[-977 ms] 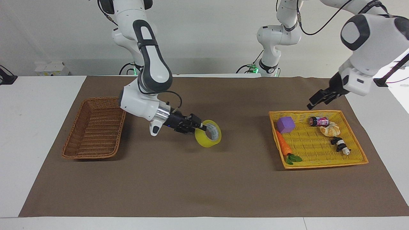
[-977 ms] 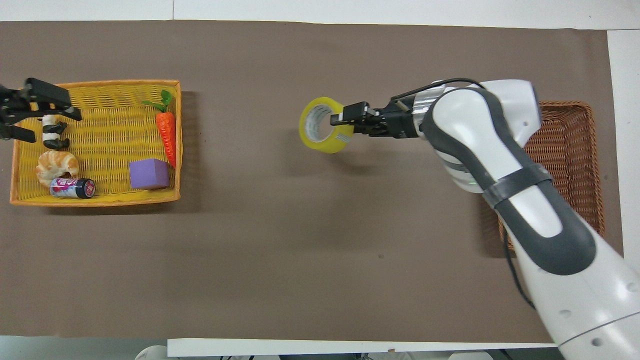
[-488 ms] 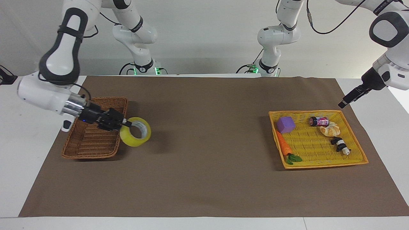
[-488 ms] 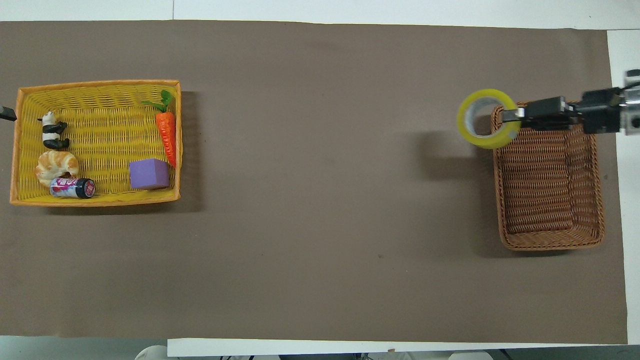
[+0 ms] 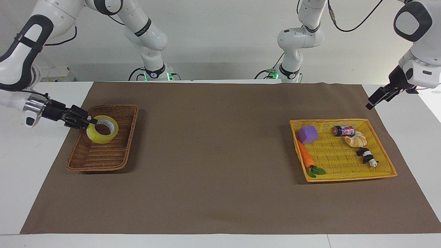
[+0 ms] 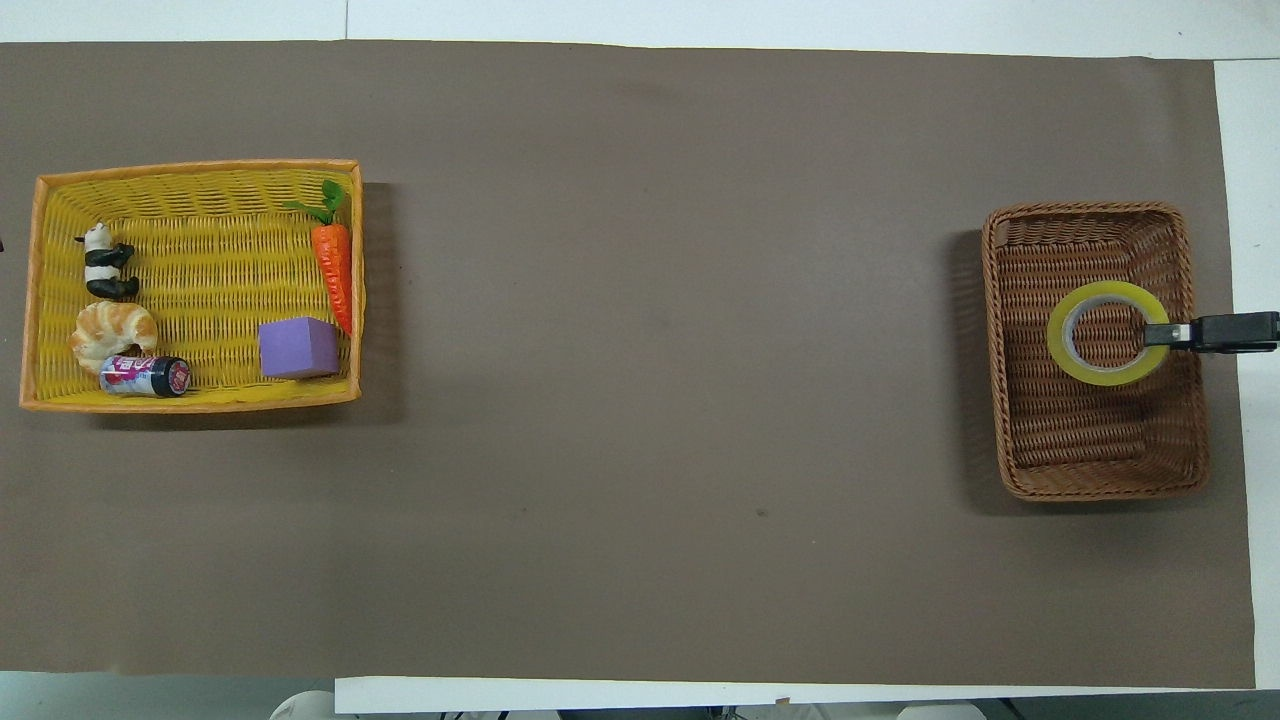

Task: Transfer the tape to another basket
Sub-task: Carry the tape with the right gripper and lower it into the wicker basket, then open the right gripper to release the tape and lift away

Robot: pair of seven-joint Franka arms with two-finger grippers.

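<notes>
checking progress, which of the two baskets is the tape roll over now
The brown wicker basket, where the right gripper holds the tape; the yellow tray holds only toys.

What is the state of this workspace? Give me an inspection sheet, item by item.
Surface: brown mat on a white table; nothing spilled.
Job's things: tape held over the inside of the wicker basket, not yet released.
Clutter: yellow tray at the left arm's end holds a purple block, carrot, can, croissant and panda.
Grippers: right tool is shut on the tape's wall; left tool moves in the air over the mat's edge by the tray.
Cables: black cable loops along the left arm, off the table.
Surroundings: white wall; green lights at the arm bases.
</notes>
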